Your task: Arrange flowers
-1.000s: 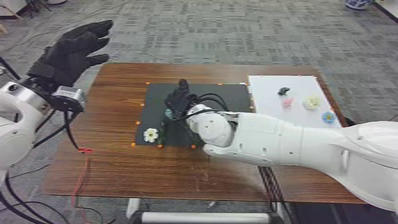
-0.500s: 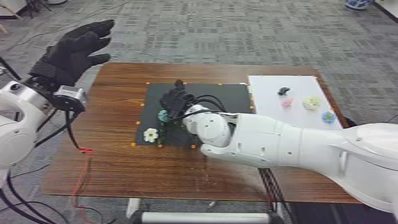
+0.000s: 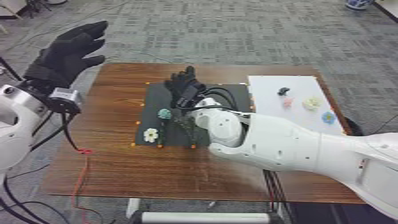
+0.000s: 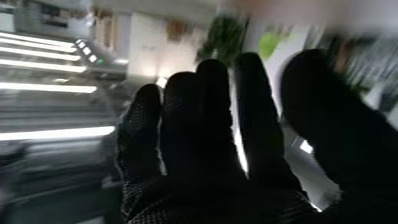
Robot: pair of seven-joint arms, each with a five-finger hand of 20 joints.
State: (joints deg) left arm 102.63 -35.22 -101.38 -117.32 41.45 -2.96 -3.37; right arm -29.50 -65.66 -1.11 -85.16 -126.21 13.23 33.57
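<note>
- Presently, a rectangular brown wooden table (image 3: 133, 172) stretches out in front of me.
- My right arm (image 3: 284, 142), white and jointed, crosses it from the near right.
- Under that arm's far end lies a dark rectangular mat (image 3: 233, 91), left of centre on the table.
- To its right I have a white rectangular sheet (image 3: 271, 82).
- My left hand (image 3: 67, 55), in black fabric, is raised at the far left, just outside the table's edge, fingers extended and open.
- My right hand (image 3: 185, 87), gloved the same, is over the mat's far part; my wrist camera shows its fingers (image 4: 213, 115) straight and open.
- Of the flowers, the white bloom with a yellow centre (image 3: 150, 134) sits at the mat's near left, and the blue-green bloom (image 3: 164, 114) is farther back, slightly right of it.
- On the sheet I see a pale yellow bloom (image 3: 311, 103), a blue bloom (image 3: 329, 117) nearer and to the right, and a small pink bloom (image 3: 288, 102) to the left.
- A small dark object (image 3: 283, 91), which I can't identify, lies beyond the pink one.
</note>
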